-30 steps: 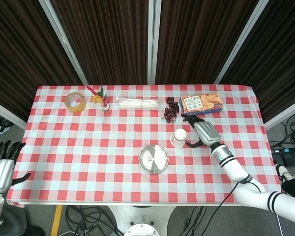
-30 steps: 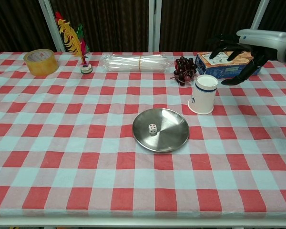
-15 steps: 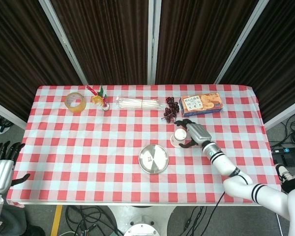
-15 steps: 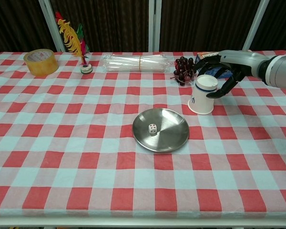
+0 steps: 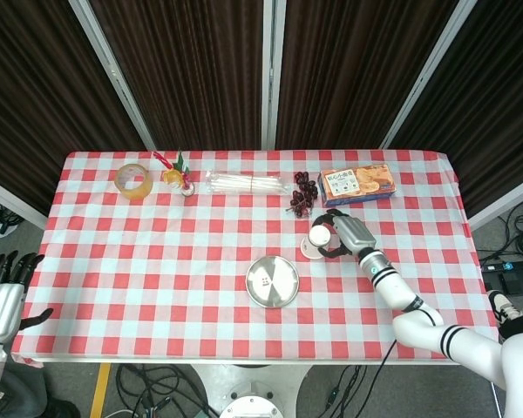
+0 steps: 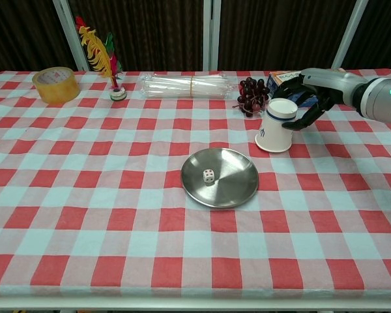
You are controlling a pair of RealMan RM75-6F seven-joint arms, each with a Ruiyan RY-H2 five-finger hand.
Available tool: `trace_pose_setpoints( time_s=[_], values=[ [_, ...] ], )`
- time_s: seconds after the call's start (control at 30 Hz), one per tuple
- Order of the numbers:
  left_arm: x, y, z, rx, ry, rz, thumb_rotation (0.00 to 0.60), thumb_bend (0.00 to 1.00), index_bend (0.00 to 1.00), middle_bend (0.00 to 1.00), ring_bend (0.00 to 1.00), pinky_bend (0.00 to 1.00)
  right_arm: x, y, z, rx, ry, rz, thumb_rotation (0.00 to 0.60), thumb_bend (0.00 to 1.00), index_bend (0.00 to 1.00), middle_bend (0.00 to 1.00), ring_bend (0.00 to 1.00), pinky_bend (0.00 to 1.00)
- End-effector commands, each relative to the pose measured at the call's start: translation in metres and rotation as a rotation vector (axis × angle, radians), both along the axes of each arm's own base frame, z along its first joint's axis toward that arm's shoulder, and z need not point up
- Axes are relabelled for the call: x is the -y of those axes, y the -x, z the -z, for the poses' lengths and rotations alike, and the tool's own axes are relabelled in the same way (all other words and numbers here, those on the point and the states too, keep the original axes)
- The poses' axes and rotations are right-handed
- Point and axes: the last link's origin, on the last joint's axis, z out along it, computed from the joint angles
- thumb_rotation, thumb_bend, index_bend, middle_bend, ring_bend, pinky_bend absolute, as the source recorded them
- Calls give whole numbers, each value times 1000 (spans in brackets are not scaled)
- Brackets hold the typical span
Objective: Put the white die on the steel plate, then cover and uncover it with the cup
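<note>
The white die [image 6: 208,175] lies on the round steel plate [image 6: 232,180] near the table's middle; the head view shows the die [image 5: 266,279] on the plate [image 5: 284,285] too. To the plate's right stands a white paper cup [image 6: 274,132] with a blue mark, leaning toward my right hand [image 6: 313,98]. That hand wraps its fingers round the cup's upper part. In the head view the right hand [image 5: 344,233] sits against the cup [image 5: 317,242]. My left hand [image 5: 2,292] hangs off the table's left edge, fingers apart, holding nothing.
Along the far side of the checked cloth lie a tape roll [image 6: 55,85], a feathered shuttlecock [image 6: 109,65], a bundle of straws [image 6: 189,85], dark grapes [image 6: 251,94] and a biscuit box [image 5: 357,183] just behind the right hand.
My right hand came down from beside the biscuit box to the cup and closed round it. The cup now leans toward the hand. Die, plate and left hand stayed put.
</note>
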Motion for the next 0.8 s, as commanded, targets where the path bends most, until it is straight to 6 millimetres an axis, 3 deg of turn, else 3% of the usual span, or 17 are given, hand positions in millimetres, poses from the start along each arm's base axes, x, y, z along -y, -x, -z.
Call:
trace_pose_setpoints(
  time_s=[0.03, 0.17, 0.3, 0.57, 0.8],
  values=[
    [0, 0, 0, -1, -1, -1, 600, 0, 142, 129, 22, 40, -5, -7, -7, 57, 5, -15, 600, 327, 596, 335, 133, 168],
    [0, -1, 0, -3, 2, -1, 600, 0, 142, 129, 21, 41, -21, -25, -19, 129, -5, -96, 600, 327, 600, 350, 142, 168],
    [-1, -2, -1, -6, 1, 3, 600, 0, 142, 129, 21, 41, -40, -44, -17, 159, -53, -199, 600, 327, 607, 358, 148, 168],
    [1, -2, -1, -3, -4, 2, 600, 0, 143, 129, 21, 41, -60, -61, 21, 59, -154, -339, 600, 327, 607, 349, 148, 168],
    [-1, -3, -1, -5, -7, 16, 600, 0, 142, 129, 22, 40, -63, -69, 44, -5, -120, -424, 600, 327, 607, 344, 148, 169]
  ],
)
